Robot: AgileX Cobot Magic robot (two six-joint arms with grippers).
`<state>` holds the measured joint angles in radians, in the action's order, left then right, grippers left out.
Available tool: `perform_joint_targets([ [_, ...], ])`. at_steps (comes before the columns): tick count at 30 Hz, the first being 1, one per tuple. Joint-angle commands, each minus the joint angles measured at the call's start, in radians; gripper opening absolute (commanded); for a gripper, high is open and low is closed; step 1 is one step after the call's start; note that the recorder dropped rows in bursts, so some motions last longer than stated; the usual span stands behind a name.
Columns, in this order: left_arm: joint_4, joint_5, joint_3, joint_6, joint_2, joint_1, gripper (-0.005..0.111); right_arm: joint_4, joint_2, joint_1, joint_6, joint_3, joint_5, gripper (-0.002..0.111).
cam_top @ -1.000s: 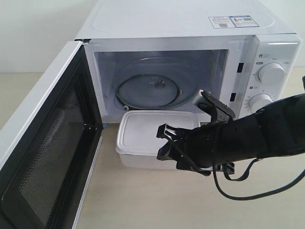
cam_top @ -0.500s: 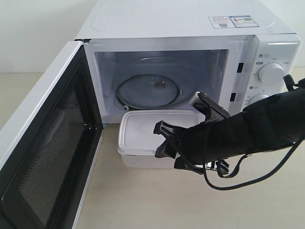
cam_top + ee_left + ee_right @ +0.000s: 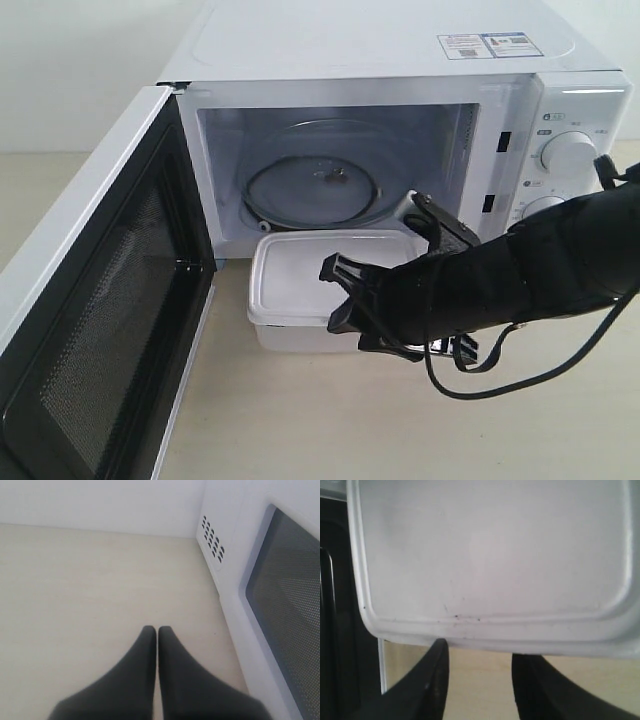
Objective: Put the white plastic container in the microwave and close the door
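The white plastic container sits lidded on the table just in front of the microwave cavity. The door stands swung wide open to the left. My right gripper is open at the container's front right edge. In the right wrist view its two fingertips reach the rim of the container lid, with the right gripper holding nothing. My left gripper is shut and empty over bare tabletop beside the door's outer face; it does not show in the exterior view.
A glass turntable lies inside the cavity. Two round dials are on the right panel, partly behind my right arm. A loose black cable hangs under that arm. Vent holes mark the microwave's side wall.
My right gripper has moved slightly left and closer to the container's front edge. The container has shifted slightly right; the door and left gripper have not moved.
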<state>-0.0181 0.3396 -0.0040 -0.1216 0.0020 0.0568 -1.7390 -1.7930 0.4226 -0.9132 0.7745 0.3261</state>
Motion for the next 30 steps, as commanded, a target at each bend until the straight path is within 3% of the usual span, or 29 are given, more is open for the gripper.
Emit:
perform_joint_targets([
  [1, 0.007, -0.002, 0.004, 0.001, -0.002, 0.002, 0.004, -0.005, 0.008, -0.007, -0.051, -0.005, -0.092, 0.002],
  [10, 0.007, -0.002, 0.004, 0.001, -0.002, 0.002, 0.004, -0.005, 0.145, -0.007, -0.09, -0.088, -0.13, 0.001],
  [14, 0.007, -0.002, 0.004, 0.001, -0.002, 0.002, 0.004, -0.005, 0.154, -0.005, -0.06, -0.106, -0.051, 0.001],
  [18, 0.007, -0.002, 0.004, 0.001, -0.002, 0.002, 0.004, -0.005, 0.209, -0.009, -0.081, -0.172, -0.128, 0.001],
  [21, 0.007, -0.002, 0.004, 0.001, -0.002, 0.002, 0.004, -0.005, 0.226, -0.011, -0.109, -0.192, 0.035, 0.001],
  [26, 0.007, -0.002, 0.004, 0.001, -0.002, 0.002, 0.004, -0.005, 0.226, -0.004, -0.097, -0.192, 0.033, 0.001],
  [30, 0.007, -0.002, 0.004, 0.001, -0.002, 0.002, 0.004, -0.005, 0.224, -0.024, -0.099, -0.176, 0.157, 0.001],
])
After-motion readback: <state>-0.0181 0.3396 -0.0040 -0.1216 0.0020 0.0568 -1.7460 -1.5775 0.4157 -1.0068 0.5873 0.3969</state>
